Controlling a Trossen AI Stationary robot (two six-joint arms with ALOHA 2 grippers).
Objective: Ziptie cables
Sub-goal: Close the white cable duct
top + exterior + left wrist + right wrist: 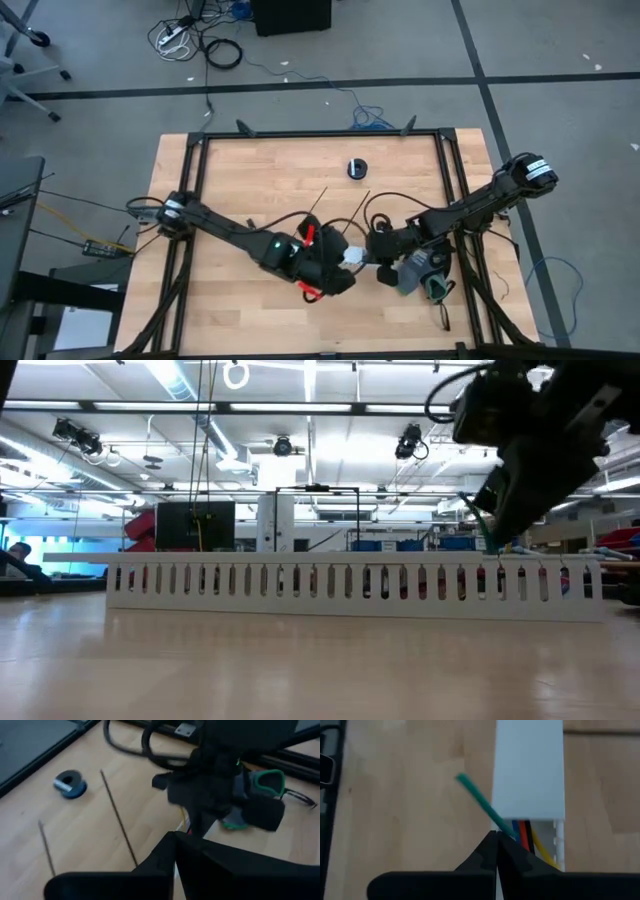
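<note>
left gripper (pixel 345 272): fingers (pixel 150 870) pinched fully closed, nothing between them as far as I can see. Sits well above the worktop near the middle front, nose to nose with the other arm.
right gripper (pixel 378 262): fingers (pixel 485 860) closed too, tips right at the end of the white channel where the wires come out. Can't tell if they're actually pinching a wire.
cables (pixel 525 835): blue, red, black and yellow ones poke out of the channel's end, just beside the right fingertips. A teal strand (pixel 477 797) runs off slanted across the wood from the same spot.
white channel (pixel 529 767): lies flat on the worktop. In the low view it's the long slotted strip (pixel 350 582) running across.
zipties (pixel 355 214): two thin dark strips lying loose on the wood, side by side but apart, just behind the grippers. Untouched.
small dark spool (pixel 357 168): further back, by itself.
worktop (pixel 250 180): light wood, black frame around it.
</note>
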